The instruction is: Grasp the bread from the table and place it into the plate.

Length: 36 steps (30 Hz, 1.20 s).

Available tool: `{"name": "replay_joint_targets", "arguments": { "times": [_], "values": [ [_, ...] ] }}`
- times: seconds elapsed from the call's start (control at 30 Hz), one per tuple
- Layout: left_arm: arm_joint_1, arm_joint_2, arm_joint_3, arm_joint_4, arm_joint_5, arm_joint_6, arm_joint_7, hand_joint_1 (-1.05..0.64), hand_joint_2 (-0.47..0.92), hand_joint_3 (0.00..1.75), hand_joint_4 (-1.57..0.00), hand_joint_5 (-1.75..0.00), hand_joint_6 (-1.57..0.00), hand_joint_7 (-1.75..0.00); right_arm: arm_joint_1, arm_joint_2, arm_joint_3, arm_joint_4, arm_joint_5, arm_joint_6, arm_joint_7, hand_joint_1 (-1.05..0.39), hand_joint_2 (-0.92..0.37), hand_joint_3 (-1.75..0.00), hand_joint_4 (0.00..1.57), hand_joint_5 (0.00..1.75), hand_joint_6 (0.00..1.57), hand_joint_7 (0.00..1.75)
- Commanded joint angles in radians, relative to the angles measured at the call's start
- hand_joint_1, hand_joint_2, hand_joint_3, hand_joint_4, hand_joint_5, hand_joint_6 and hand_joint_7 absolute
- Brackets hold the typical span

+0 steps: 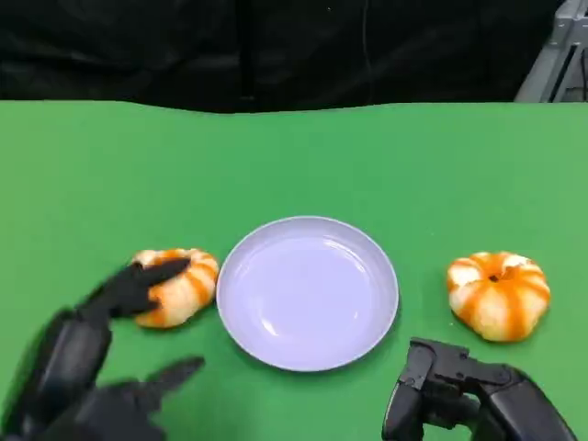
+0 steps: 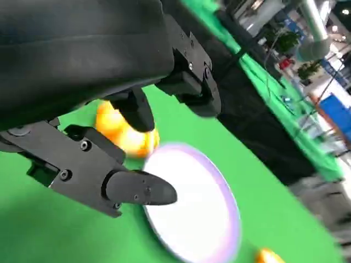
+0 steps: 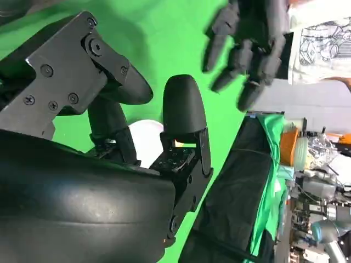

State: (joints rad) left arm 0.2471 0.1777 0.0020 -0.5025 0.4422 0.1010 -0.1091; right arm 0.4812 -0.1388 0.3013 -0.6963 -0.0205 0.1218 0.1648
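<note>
Head view. Left hand [image 1: 96, 367] at near left corner of green table [image 1: 92, 175]: fingers spread, nothing held, one fingertip [image 1: 175, 268] above left bread [image 1: 175, 287]. Right hand [image 1: 469, 395] at near right edge: fingers curled inward, nothing in them. Left bread, orange-striped bun, on table just beside left rim of plate [image 1: 308, 292]. Plate, pale lilac, round, near middle of table toward near edge, holding nothing. Right bread [image 1: 498, 294], same kind, on table near plate's right rim but apart from it.

Left wrist view. Left hand [image 2: 120, 126] fingers apart, one finger [image 2: 137, 112] over bread [image 2: 123, 131], another finger [image 2: 140, 189] over plate [image 2: 197, 208] rim; bread just beside plate. Second bread [image 2: 269, 255] at picture's edge, blurred.

Right wrist view. Right hand [image 3: 137, 126] fingers bent close together, empty; sliver of plate [image 3: 145, 139] between them. Left hand [image 3: 247, 49] beyond, fingers spread above table [image 3: 164, 38].
</note>
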Motion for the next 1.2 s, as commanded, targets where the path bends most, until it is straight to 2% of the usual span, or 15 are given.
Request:
{"name": "replay_joint_targets", "arguments": {
  "times": [0.03, 0.1, 0.2, 0.33, 0.4, 0.57, 0.67, 0.8, 0.93, 1.0, 1.07, 1.13, 1.17, 1.2],
  "values": [
    [-0.149, 0.087, -0.047, 0.071, 0.148, 0.105, -0.044, -0.52, 0.92, 0.21, -0.01, -0.94, -0.32, -0.17, 0.0, -0.002, 0.001, -0.002, -0.001, -0.02, -0.005, -0.04, -0.35, -1.36, 0.69, 1.67, 0.67, 1.49],
    [-0.216, 0.114, -0.084, 0.128, 0.216, 0.123, -0.044, -0.5, 0.92, 0.14, -0.01, -0.86, -0.33, -0.15, 0.004, -0.003, 0.004, 0.0, -0.007, -0.031, -0.007, -0.04, -0.35, -1.36, 0.7, 1.68, 0.68, 1.49],
    [-0.315, 0.156, -0.15, 0.219, 0.317, 0.166, -0.083, -0.52, 0.92, 0.12, 0.0, -0.75, -0.31, -0.11, 0.009, -0.003, 0.007, 0.0, -0.01, -0.036, -0.009, -0.05, -0.34, -1.36, 0.7, 1.67, 0.68, 1.48],
    [-0.383, 0.176, -0.208, 0.283, 0.394, 0.215, -0.125, -0.53, 0.92, 0.1, 0.0, -0.67, -0.29, -0.08, 0.013, -0.005, 0.006, 0.0, -0.01, -0.042, -0.009, -0.05, -0.35, -1.35, 0.7, 1.66, 0.68, 1.48],
    [-0.425, 0.184, -0.25, 0.349, 0.43, 0.229, -0.148, -0.53, 0.92, 0.07, -0.04, -0.54, -0.3, -0.04, 0.017, -0.005, 0.007, -0.001, -0.006, -0.046, -0.008, -0.05, -0.35, -1.35, 0.7, 1.66, 0.68, 1.48],
    [-0.523, 0.176, -0.333, 0.526, 0.456, 0.25, -0.193, -0.56, 0.92, 0.04, -0.04, -0.48, -0.31, -0.02, 0.025, -0.001, 0.011, -0.007, 0.0, -0.037, -0.01, -0.06, -0.34, -1.33, 0.69, 1.66, 0.68, 1.48],
    [-0.566, 0.159, -0.371, 0.621, 0.448, 0.28, -0.231, -0.62, 0.92, 0.09, -0.02, -0.46, -0.28, 0.0, 0.029, -0.001, 0.012, -0.006, 0.0, -0.044, -0.009, -0.06, -0.34, -1.33, 0.69, 1.66, 0.68, 1.48],
    [-0.596, 0.135, -0.407, 0.726, 0.428, 0.31, -0.254, -0.69, 0.92, 0.05, -0.08, -0.37, -0.31, -0.01, 0.031, -0.002, 0.01, -0.003, 0.005, -0.051, -0.006, -0.06, -0.34, -1.33, 0.69, 1.66, 0.68, 1.47],
    [-0.613, 0.119, -0.435, 0.845, 0.407, 0.307, -0.234, -0.66, 0.92, 0.05, -0.12, -0.28, -0.31, 0.0, 0.035, -0.003, 0.011, -0.004, 0.004, -0.051, -0.007, -0.06, -0.34, -1.33, 0.69, 1.67, 0.68, 1.47],
    [-0.603, 0.108, -0.426, 0.91, 0.38, 0.269, -0.158, -0.52, 0.92, 0.04, -0.2, -0.24, -0.36, -0.01, 0.041, -0.005, 0.012, -0.005, 0.001, -0.056, -0.008, -0.06, -0.33, -1.33, 0.69, 1.67, 0.69, 1.47],
    [-0.58, 0.106, -0.4, 0.942, 0.343, 0.214, -0.057, -0.39, 0.92, 0.09, -0.35, -0.19, -0.47, -0.03, 0.045, -0.005, 0.015, -0.006, -0.004, -0.059, -0.01, -0.06, -0.33, -1.33, 0.69, 1.66, 0.69, 1.47],
    [-0.558, 0.106, -0.366, 0.949, 0.3, 0.164, 0.025, -0.26, 0.92, 0.11, -0.54, -0.24, -0.58, -0.07, 0.047, -0.002, 0.019, -0.01, -0.008, -0.056, -0.013, -0.05, -0.34, -1.33, 0.69, 1.66, 0.69, 1.47],
    [-0.547, 0.107, -0.352, 0.953, 0.286, 0.124, 0.085, -0.22, 0.92, 0.13, -0.65, -0.28, -0.65, -0.07, 0.047, -0.002, 0.02, -0.013, -0.01, -0.054, -0.014, -0.05, -0.34, -1.33, 0.69, 1.66, 0.69, 1.47],
    [-0.541, 0.11, -0.343, 0.958, 0.278, 0.086, 0.142, -0.21, 0.92, 0.11, -0.87, -0.39, -0.82, -0.1, 0.048, -0.002, 0.02, -0.015, -0.01, -0.052, -0.014, -0.04, -0.35, -1.33, 0.7, 1.66, 0.69, 1.47]
  ]
}}
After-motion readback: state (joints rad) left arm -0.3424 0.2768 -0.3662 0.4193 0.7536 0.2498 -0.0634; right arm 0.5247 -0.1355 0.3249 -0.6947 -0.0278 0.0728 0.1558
